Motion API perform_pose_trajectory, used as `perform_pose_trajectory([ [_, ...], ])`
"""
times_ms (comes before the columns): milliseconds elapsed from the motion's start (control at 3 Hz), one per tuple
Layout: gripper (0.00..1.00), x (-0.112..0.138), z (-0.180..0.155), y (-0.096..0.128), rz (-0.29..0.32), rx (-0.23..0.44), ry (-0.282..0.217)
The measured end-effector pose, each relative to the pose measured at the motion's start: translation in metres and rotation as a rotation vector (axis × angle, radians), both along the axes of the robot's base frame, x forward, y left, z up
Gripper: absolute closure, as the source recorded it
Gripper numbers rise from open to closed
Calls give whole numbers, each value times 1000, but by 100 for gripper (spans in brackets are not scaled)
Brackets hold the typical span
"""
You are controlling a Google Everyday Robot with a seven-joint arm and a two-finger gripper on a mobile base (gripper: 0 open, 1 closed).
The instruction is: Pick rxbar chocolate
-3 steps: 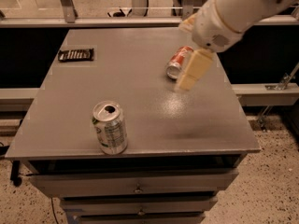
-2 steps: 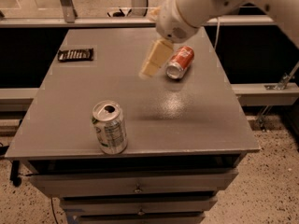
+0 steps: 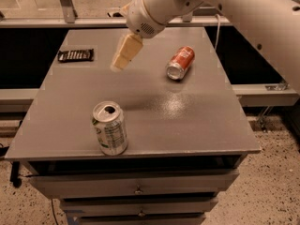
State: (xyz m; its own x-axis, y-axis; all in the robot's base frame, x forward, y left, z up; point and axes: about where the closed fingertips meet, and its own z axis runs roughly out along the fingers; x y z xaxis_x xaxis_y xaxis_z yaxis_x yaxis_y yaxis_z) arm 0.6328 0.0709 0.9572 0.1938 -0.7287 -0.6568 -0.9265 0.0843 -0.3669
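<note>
The rxbar chocolate [image 3: 75, 55], a flat dark bar with pale lettering, is laid flat near the far left corner of a grey tabletop [image 3: 187, 118], its long side set roughly along the far edge. Nothing is touching it. To its right, well apart and raised above the tabletop, the tan gripper [image 3: 117, 65] is hung from a thick white arm [image 3: 154, 6] that is brought in from the upper right. The gripper is angled down and to the left; it is spread wide apart, and nothing is seen held in it. Further right, a red-orange can [image 3: 180, 63] is laid on its side. Near the front edge, a silver-green can [image 3: 109, 135] is stood upright, its top opened. Drawers [image 3: 136, 184] are seen beneath the tabletop.
</note>
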Motion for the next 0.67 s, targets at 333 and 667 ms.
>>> perform_pose_trajectory([
  [333, 0, 7, 2, 4, -5, 40, -8],
  [667, 0, 35, -13, 39, -13, 147, 1],
])
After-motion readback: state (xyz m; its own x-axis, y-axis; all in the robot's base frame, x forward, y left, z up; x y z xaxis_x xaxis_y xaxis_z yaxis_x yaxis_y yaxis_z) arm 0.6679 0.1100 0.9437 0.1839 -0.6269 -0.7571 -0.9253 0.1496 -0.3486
